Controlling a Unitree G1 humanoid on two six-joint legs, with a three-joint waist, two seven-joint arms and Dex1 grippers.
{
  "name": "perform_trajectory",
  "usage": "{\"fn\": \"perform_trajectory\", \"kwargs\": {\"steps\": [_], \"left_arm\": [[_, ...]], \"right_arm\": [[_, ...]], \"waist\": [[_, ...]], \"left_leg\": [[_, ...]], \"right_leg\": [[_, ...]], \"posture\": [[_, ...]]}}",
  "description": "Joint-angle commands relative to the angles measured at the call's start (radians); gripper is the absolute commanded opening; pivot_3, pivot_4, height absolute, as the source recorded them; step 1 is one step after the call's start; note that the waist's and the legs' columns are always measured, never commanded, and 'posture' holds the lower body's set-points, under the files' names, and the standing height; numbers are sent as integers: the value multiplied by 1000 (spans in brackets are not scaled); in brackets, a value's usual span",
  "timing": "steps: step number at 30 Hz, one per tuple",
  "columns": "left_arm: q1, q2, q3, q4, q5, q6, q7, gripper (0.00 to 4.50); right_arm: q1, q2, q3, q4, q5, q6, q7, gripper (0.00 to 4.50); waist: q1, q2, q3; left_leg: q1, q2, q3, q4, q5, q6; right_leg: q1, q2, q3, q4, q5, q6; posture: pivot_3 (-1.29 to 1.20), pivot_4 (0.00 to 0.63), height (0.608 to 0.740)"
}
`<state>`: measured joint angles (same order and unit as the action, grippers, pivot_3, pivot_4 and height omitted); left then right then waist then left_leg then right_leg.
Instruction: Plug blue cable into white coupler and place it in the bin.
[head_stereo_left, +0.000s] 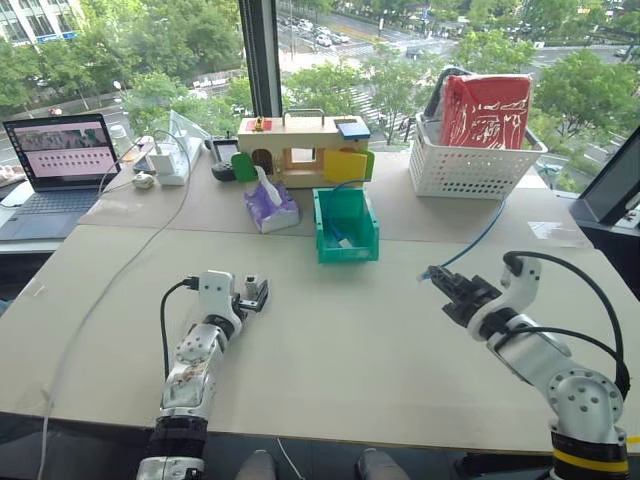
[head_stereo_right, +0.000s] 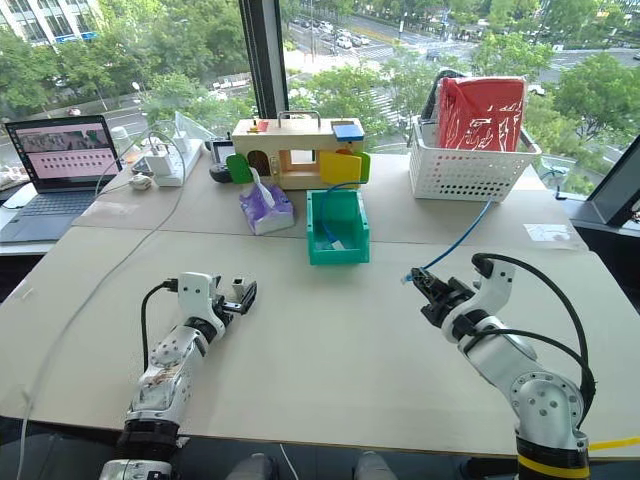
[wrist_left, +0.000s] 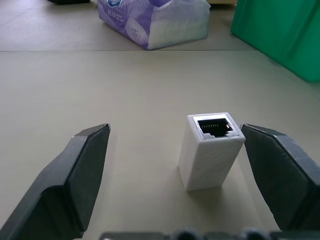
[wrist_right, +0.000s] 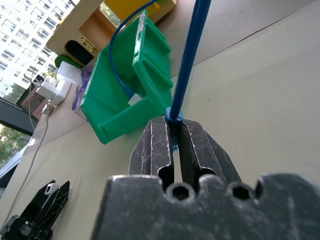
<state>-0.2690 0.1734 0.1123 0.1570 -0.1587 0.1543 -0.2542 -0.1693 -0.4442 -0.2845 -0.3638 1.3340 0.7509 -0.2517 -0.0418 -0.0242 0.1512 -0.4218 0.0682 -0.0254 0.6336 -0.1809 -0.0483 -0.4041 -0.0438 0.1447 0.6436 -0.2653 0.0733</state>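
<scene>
Left wrist view puts my left end effector (wrist_left: 172, 165) close above the bench (wrist_left: 100, 90), its fingers spread wide with the white coupler (wrist_left: 210, 150) standing on end between them, socket up, just beside one finger and well apart from the other; I cannot tell whether that finger touches it. My right end effector (wrist_right: 175, 142) is clamped on the blue cable (wrist_right: 190, 60) near its plug end, raised over the bench. From there the cable runs back toward the white latticed basket (head_stereo_left: 470, 160) with its red bag (head_stereo_left: 487, 110).

The bench is a plain beige board in front of a big window looking over trees and a street. The bin (head_stereo_left: 345, 225) sits at mid-bench beyond both end effectors, its low front facing me, with another blue cord curling into it. Just left of it lies a purple tissue pack (head_stereo_left: 270, 207), behind them a wooden toy house (head_stereo_left: 300, 150). A laptop (head_stereo_left: 55, 165) sits open at the far left.
</scene>
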Motion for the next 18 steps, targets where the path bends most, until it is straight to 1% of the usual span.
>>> {"fn": "perform_trajectory", "kwargs": {"steps": [1,3,6,7,9,11,13,16,18], "left_arm": [[12,-16,-18,3,-10,36,-5,3463],[25,-18,-23,-9,-16,44,-17,2632],[42,-19,-28,-30,-23,57,-34,1702],[45,-18,-29,-36,-24,60,-39,1277],[47,-14,-31,-43,-24,66,-51,660],[37,0,-41,-46,-29,71,-90,675],[-5,35,-71,-38,-37,71,-182,675],[-85,80,-128,-25,-75,85,-351,675],[-137,112,-213,-21,-81,94,-506,675]], "right_arm": [[1,7,-17,-52,1,-7,-7,0],[6,11,-18,-56,2,-8,-11,0],[13,16,-17,-62,1,-9,-13,0],[14,17,-18,-64,2,-9,-14,0],[15,17,-18,-66,2,-10,-15,0],[13,19,-17,-66,3,-10,-17,0],[8,19,-17,-68,5,-10,-19,0],[9,17,-27,-79,6,-15,-24,0],[25,17,-42,-97,5,-25,-31,0]], "waist": [[1,0,0],[1,0,0],[0,0,0],[-1,0,0],[-1,0,0],[-2,0,0],[-1,0,0],[1,0,0],[-1,-1,0]], "left_leg": [[0,0,0,0,0,0],[0,0,0,0,0,0],[0,0,0,0,0,0],[0,0,0,0,0,0],[0,0,0,-1,0,0],[0,0,0,-1,0,0],[0,0,0,-1,0,0],[-2,0,0,-1,0,0],[-3,-1,0,-1,0,0]], "right_leg": [[0,0,0,0,0,0],[0,0,0,0,0,0],[0,0,0,-1,0,0],[0,0,0,-1,0,0],[0,0,0,-1,0,0],[0,0,0,-1,0,0],[0,0,0,-1,0,0],[-1,0,0,-2,0,0],[-1,0,0,-3,0,0]], "posture": [[0,150,725],[0,150,725],[0,150,725],[0,150,725],[0,150,725],[0,150,725],[0,150,725],[0,150,725],[0,150,725]]}}
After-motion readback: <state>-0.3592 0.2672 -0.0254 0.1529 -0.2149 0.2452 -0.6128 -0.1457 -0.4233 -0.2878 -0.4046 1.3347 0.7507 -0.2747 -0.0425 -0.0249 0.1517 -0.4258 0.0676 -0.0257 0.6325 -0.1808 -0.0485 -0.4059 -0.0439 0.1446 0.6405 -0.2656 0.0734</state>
